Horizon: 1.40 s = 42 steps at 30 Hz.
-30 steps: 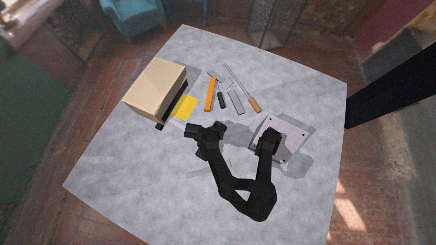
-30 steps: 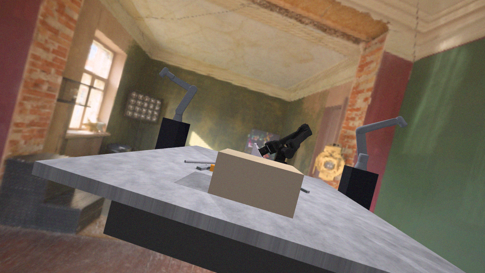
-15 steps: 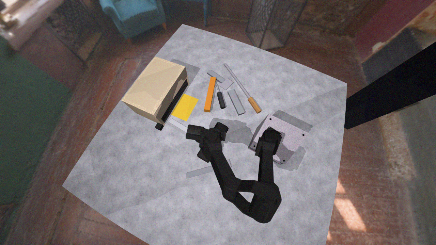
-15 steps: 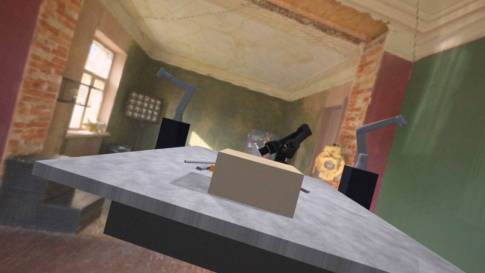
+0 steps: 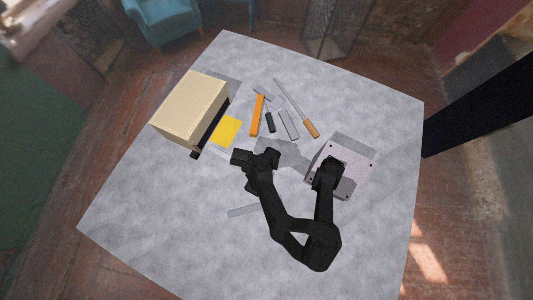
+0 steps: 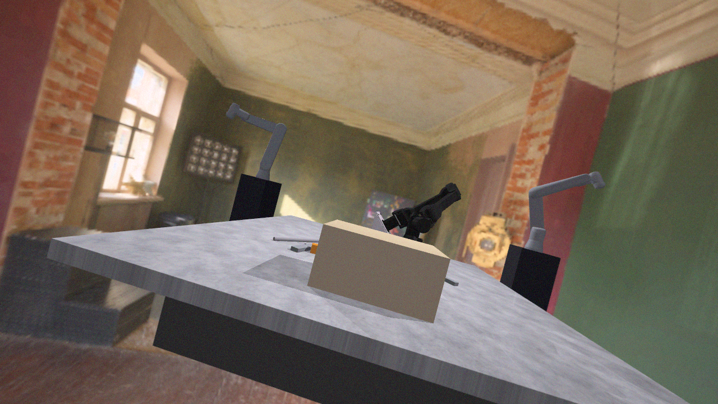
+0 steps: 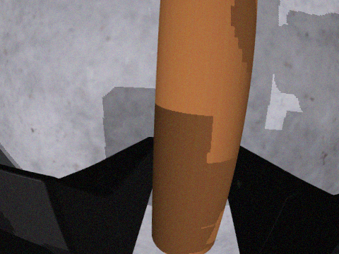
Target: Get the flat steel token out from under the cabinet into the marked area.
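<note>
The gripper (image 5: 238, 156) is pinching a brown round handle (image 7: 203, 75), which runs up between the two black fingers in the wrist view, above the grey table (image 5: 149, 223). In the top view the gripper hangs just at 5 o'clock of the yellow area (image 5: 225, 131). A thin grey strip (image 5: 219, 152) reaches from the gripper toward 10 o'clock and ends near a small black block (image 5: 193, 154) at the cabinet's near corner; whether strip and block are joined I cannot tell. The tan cabinet (image 5: 188, 106) stands at 10 o'clock of the gripper, its dark slots (image 5: 212, 125) facing the yellow area, which lies right beside them. The token does not show in any view, so I cannot tell where it lies. At 12 to 2 o'clock of the gripper lie an orange bar (image 5: 256, 115), a short black cylinder (image 5: 270, 122), a grey slab (image 5: 288, 125) and a long rod (image 5: 290, 100) with a brown grip, all apart from the yellow area. A loose grey bar (image 5: 242, 210) lies under the forearm at 6 o'clock. The arm stands on a pale base plate (image 5: 363, 164) at 3 o'clock.
</note>
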{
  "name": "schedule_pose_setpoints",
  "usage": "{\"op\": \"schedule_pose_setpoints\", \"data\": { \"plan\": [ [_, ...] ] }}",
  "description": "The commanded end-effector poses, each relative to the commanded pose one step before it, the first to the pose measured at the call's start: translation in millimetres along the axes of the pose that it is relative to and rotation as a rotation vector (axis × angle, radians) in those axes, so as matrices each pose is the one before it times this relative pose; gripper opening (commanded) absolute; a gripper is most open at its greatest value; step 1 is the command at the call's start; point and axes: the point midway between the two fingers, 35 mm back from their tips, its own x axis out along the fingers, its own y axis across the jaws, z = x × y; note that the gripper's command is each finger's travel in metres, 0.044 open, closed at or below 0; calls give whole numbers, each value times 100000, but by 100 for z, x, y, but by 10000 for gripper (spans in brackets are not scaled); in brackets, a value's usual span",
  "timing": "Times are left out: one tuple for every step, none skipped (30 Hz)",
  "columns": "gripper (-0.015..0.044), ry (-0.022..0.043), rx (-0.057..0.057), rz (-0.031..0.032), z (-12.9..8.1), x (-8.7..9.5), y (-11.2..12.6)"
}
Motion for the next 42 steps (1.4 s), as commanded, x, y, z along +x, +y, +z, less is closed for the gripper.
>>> {"op": "schedule_pose_setpoints", "data": {
  "plan": [
    [0, -3, -129, 140, -137, -121, -619],
    [0, 21, -267, -1, -26, -19, -95],
    [0, 21, -268, 1, -24, -19, -93],
    [0, 21, -267, 2, -25, -19, -92],
    [0, 17, -215, 3, -20, -15, -74],
    [0, 0, -5, 2, 4, -1, 26],
    [26, 101, -93, -132, 22, 55, 180],
    [53, 126, -86, -147, 2, 53, 132],
    [79, 30, 26, -3, -9, 5, -14],
    [105, 0, 0, 0, 0, 0, 0],
    [131, 24, 21, -7, -6, 4, -6],
    [157, 0, 0, 0, 0, 0, 0],
    [184, 0, 0, 0, 0, 0, 0],
    [200, 0, 0, 0, 0, 0, 0],
    [200, 0, 0, 0, 0, 0, 0],
    [200, -50, -46, 44, 13, -8, 14],
    [200, 0, 0, 0, 0, 0, 0],
    [226, -111, 33, 135, -8, 4, -7],
    [253, -110, 33, 135, -8, 4, -7],
    [270, 0, 0, 0, 0, 0, 0],
    [270, 0, 0, 0, 0, 0, 0],
    [270, 0, -29, 2, 11, 36, 2],
    [270, -1, -107, 2, 30, 36, 3],
    [270, -1, -112, 0, 25, 0, 3],
    [270, -1, -94, 0, 22, 0, 4],
    [270, -1, -58, 0, 12, 0, 3],
    [270, 0, 0, 0, 0, 0, 0],
    [270, 0, 0, 0, 0, 0, 0],
    [270, 0, 0, 0, 0, 0, 0],
    [270, 1, 22, 0, -20, 17, -3],
    [270, 2, 38, 1, -34, 29, -5],
    [270, 3, 58, 1, -51, 43, -7],
    [270, 4, 81, 2, -72, 61, -10],
    [270, 4, 84, 2, -75, 63, -11],
    [270, 4, 93, 3, -83, 69, -12],
    [270, 4, 90, 4, -80, 66, -12],
    [270, 3, 58, 3, -52, 42, -8],
    [244, -692, -988, 3, 499, -265, 125],
    [217, 0, 0, 0, 0, 0, 0],
    [191, 0, 0, 0, 0, 0, 0],
    [165, 0, 0, 0, 0, 0, 0],
    [158, 0, 0, 0, 0, 0, 0]
  ]
}}
